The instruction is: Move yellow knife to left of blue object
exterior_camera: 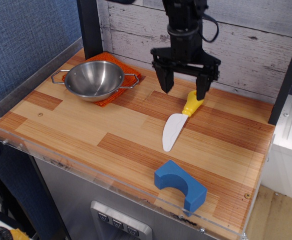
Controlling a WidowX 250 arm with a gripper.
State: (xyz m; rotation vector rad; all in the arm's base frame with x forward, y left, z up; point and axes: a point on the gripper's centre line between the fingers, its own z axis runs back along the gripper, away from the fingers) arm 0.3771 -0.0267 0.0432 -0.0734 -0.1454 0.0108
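The yellow knife [180, 121] lies flat on the wooden table, yellow handle toward the back wall, white blade pointing to the front left. The blue object [180, 185], an arched block, sits near the front edge, to the front right of the blade tip. My gripper [184, 89] hangs open just above the table at the back, its right finger over the end of the knife handle and its left finger well to the left of it. It holds nothing.
A steel bowl [94, 79] rests on an orange cloth [121, 75] at the back left. A dark post [89, 27] stands behind it. The plank wall runs along the back. The table has a clear plastic rim [85, 167] at the front.
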